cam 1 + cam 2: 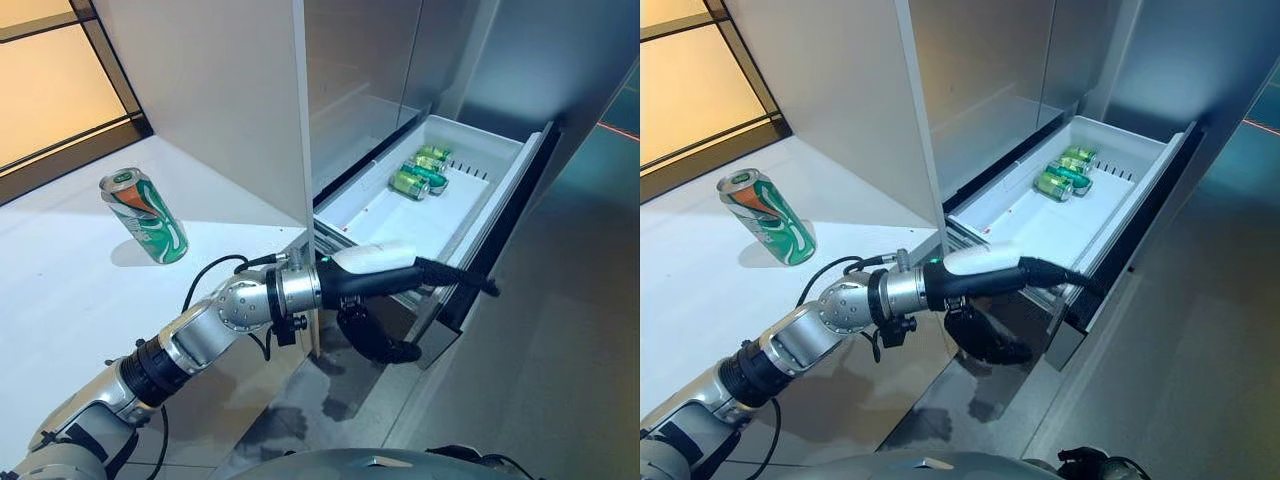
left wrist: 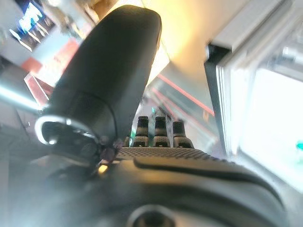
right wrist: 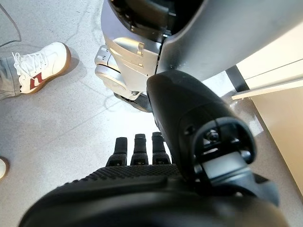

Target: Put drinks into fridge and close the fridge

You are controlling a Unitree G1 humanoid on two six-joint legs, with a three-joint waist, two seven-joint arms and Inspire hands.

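Left eye view: the green can stands tilted on the white counter, left of frame; the left hand reaches to mid-frame with straight fingers holding nothing, at the near rim of the pulled-out fridge drawer, where more cans lie at upper right.
Right eye view: same layout; the can is well apart from the hand.
Left wrist view: fingers extended, empty.
Right wrist view: the right hand hangs with relaxed fingers over the floor; a person's shoe is at upper left.
Handling: probably light, thin-walled, smooth, dentable; grasp round the mid-body.
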